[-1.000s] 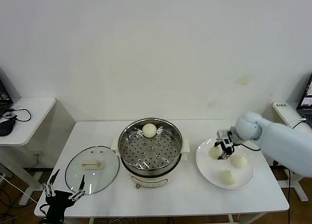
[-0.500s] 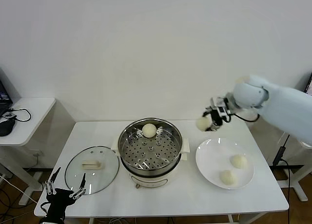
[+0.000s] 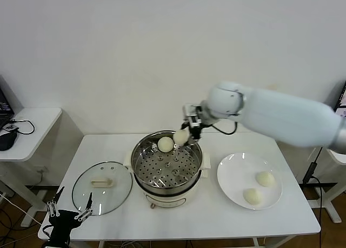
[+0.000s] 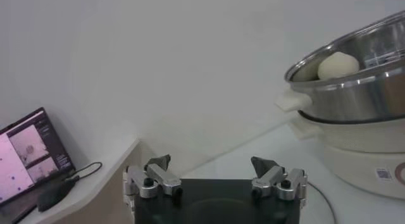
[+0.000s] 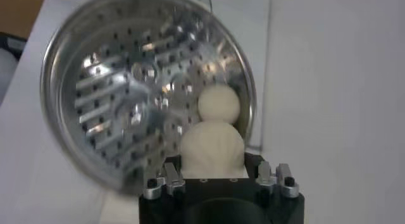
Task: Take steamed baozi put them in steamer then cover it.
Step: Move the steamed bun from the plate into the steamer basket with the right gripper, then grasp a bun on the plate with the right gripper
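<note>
**Cream bun carried over the steamer rim**

Steel steamer already holds one baozi at its back. The right pincer grips a second bun just above the far rim, apparently clear of the first. Next it must lower and release beside it. Two buns wait on the plate; the cover lies on the surface, near the open, idle left pincer.

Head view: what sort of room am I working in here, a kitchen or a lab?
Probably a lab or office test setup, not a kitchen: a plain white table against a bare wall, a side desk with a mouse and cables, and a laptop.
</note>
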Motion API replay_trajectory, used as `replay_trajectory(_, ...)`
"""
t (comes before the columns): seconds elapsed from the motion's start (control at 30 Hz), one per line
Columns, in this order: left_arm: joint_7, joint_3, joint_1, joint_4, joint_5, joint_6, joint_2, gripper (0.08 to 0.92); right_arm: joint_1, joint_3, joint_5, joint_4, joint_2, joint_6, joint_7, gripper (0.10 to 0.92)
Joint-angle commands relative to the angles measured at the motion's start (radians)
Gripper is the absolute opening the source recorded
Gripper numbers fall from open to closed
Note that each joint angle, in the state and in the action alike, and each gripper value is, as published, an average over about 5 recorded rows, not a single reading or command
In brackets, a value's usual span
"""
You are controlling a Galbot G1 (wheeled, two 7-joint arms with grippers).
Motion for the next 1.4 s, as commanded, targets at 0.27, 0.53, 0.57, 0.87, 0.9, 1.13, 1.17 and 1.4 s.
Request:
replay_trajectory(0.27,-0.002,-0.009,0.003,0.004,-0.001,-0.011,-0.005,0.823,-0.142,-0.023,0.056,-0.193,0.291,-0.123,0.119,0.628)
replay_trajectory(0.53,-0.002,-0.018,0.005,0.0,-0.007,-0.014,-0.003,0.823,-0.158,-0.021,0.054,-0.223,0.336,-0.126,0.117,0.627)
replay_trajectory(0.57,-0.002,-0.019,0.005,0.001,-0.008,-0.014,-0.003,0.823,-0.158,-0.021,0.053,-0.225,0.338,-0.126,0.117,0.626)
replay_trajectory(0.87,-0.003,-0.021,0.007,0.001,-0.011,-0.017,-0.002,0.823,-0.087,-0.031,-0.002,-0.174,0.256,-0.118,0.0,0.783)
replay_trajectory(0.9,-0.003,-0.021,0.007,0.001,-0.012,-0.017,-0.002,0.823,-0.069,-0.033,-0.019,-0.161,0.236,-0.108,-0.029,0.802)
replay_trajectory(1.13,-0.002,-0.015,0.005,0.002,-0.012,-0.017,-0.001,0.823,0.093,-0.057,-0.135,-0.027,0.013,0.018,-0.234,0.822)
replay_trajectory(1.17,-0.002,-0.014,0.004,0.002,-0.012,-0.017,-0.001,0.823,0.114,-0.063,-0.144,-0.002,-0.03,0.039,-0.259,0.823)
replay_trajectory(1.4,-0.001,-0.002,-0.002,0.001,-0.011,-0.016,0.008,0.823,0.197,-0.081,-0.22,0.168,-0.339,0.168,-0.359,0.823)
